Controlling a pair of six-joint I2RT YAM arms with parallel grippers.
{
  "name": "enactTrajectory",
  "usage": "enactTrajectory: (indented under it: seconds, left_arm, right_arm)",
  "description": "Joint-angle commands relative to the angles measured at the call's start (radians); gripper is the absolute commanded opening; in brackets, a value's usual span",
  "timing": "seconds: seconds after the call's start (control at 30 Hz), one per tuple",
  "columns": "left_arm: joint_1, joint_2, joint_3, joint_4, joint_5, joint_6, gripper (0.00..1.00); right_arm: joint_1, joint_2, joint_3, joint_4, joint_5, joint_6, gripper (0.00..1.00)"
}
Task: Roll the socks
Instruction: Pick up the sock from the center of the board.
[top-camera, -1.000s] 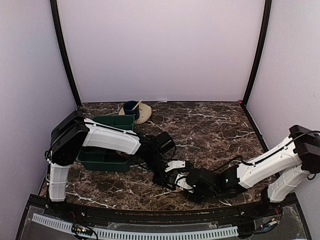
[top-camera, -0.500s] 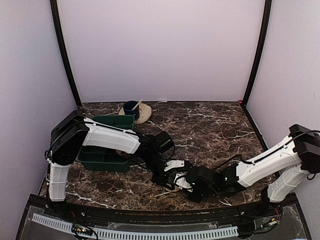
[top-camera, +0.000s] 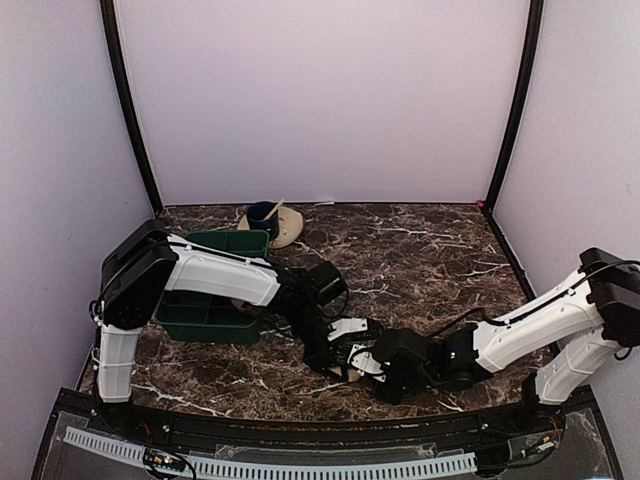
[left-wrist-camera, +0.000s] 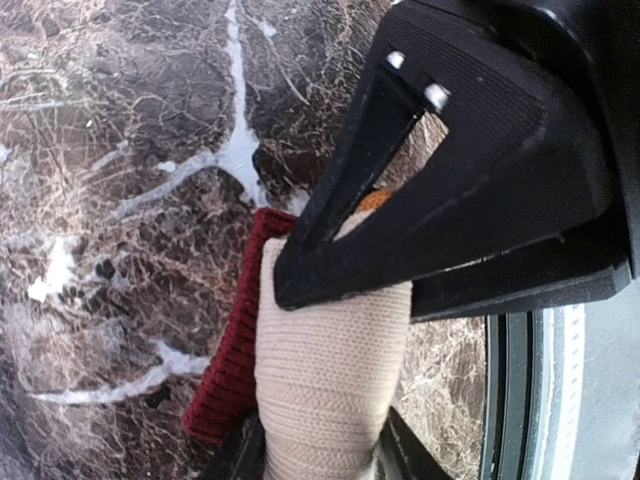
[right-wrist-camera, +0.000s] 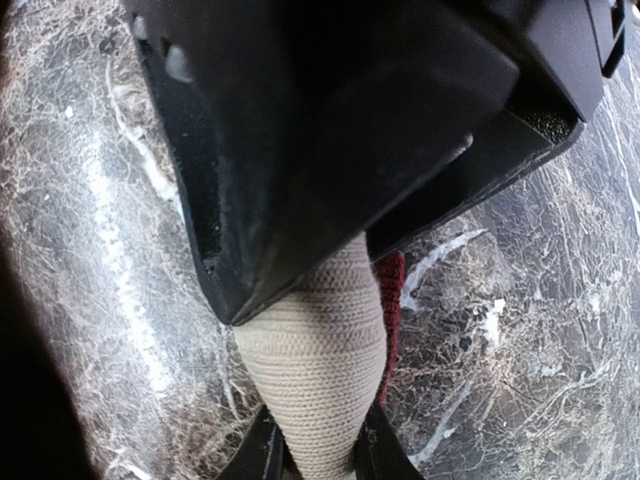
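The socks show as one short tan roll (left-wrist-camera: 330, 375) with a dark red cuff (left-wrist-camera: 232, 365) lying along its side on the marble table. My left gripper (left-wrist-camera: 320, 458) stands open, a finger on each side of the roll's near end, and the roll keeps its full width between them. My right gripper (right-wrist-camera: 315, 452) is shut on the other end of the roll (right-wrist-camera: 320, 360), which tapers into its jaws. In the top view the two grippers (top-camera: 338, 358) (top-camera: 364, 366) meet tip to tip near the table's front, almost hiding the roll (top-camera: 351, 374).
A dark green bin (top-camera: 210, 300) sits under the left arm's forearm. A beige saucer with a blue cup (top-camera: 272, 222) stands at the back. The table's front edge rail (left-wrist-camera: 505, 400) runs close beside the roll.
The right gripper has closed on the roll's end. The left gripper's jaws have widened around the other end. Both arms have hardly shifted.
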Motion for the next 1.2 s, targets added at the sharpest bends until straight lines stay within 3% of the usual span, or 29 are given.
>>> enactTrajectory:
  seconds: [0.0, 0.6, 0.73, 1.17]
  left_arm:
    - [0.028, 0.074, -0.035, -0.101, -0.159, -0.049, 0.39]
    - [0.082, 0.062, -0.043, -0.092, -0.187, -0.096, 0.45]
    - [0.097, 0.057, -0.04, -0.091, -0.187, -0.103, 0.55]
    - [0.127, 0.019, -0.042, -0.082, -0.179, -0.118, 0.55]
  right_arm:
    - [-0.007, -0.006, 0.013, 0.02, -0.051, 0.031, 0.0]
    - [-0.041, -0.106, 0.019, -0.031, -0.019, 0.07, 0.0]
    - [-0.041, -0.115, 0.023, -0.04, -0.016, 0.072, 0.0]
    - [-0.041, -0.16, 0.016, -0.066, 0.001, 0.096, 0.0]
